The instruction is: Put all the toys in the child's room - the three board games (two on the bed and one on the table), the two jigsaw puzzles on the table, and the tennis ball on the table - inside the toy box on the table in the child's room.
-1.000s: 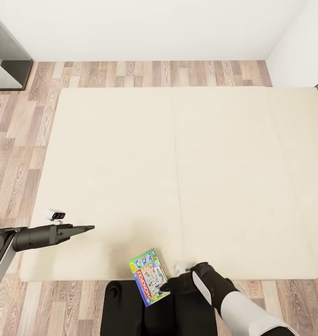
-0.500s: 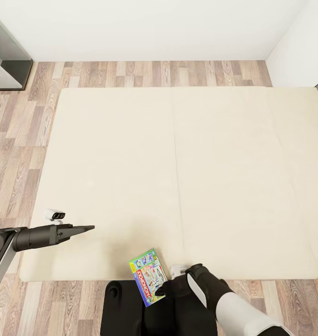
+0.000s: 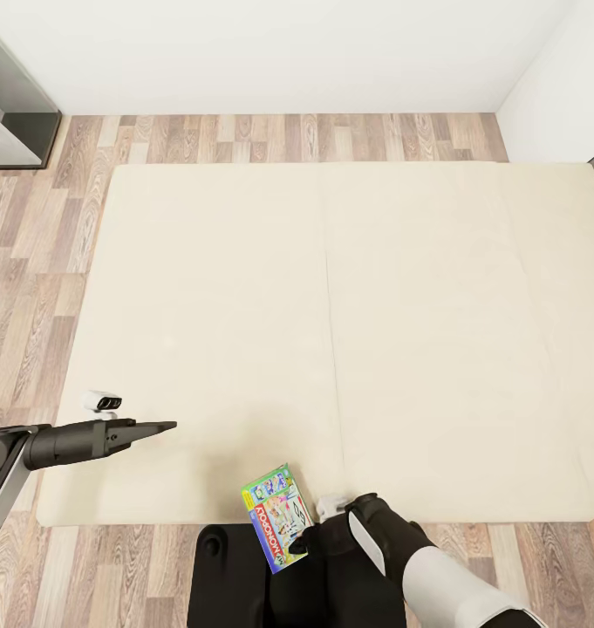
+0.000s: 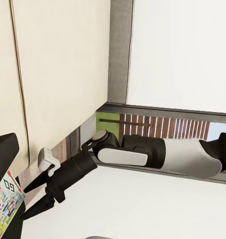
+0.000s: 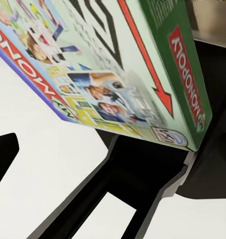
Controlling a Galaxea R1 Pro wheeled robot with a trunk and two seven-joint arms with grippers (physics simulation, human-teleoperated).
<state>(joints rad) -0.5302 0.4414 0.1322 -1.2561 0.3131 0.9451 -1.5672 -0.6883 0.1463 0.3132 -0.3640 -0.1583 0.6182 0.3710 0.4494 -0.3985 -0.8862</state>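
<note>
We find the Monopoly box (image 3: 278,516) at the near edge of the bed (image 3: 349,288), partly overhanging that edge above the robot's own dark base (image 3: 244,576). The right gripper (image 3: 303,534) sits at the box's near corner. In the right wrist view the box (image 5: 108,69) is tilted and very close to the camera, but the finger contact itself is hidden, so we cannot tell whether this gripper is clamped on the box or merely beside it. In the left wrist view its fingers (image 4: 38,191) appear parted beside the box's edge (image 4: 4,204), which leaves the question open.

The left gripper (image 3: 167,426) hovers over the bed's near left part, well apart from the box, holding nothing. Its fingers read as one thin dark blade from the head view, and we cannot tell whether they stand apart or together.

Risks, in our judgement:
- A grip at one corner of a flat, wide box is weak. The box could pivot or slide out when lifted or when the base turns.
- If released here, the overhanging box could tip off the bed onto the base or the floor (image 3: 35,558).
- Carrying it tilted could catch its edge on the mattress.

No other toys appear on the bed, and neither the table nor the toy box is visible from here.
</note>
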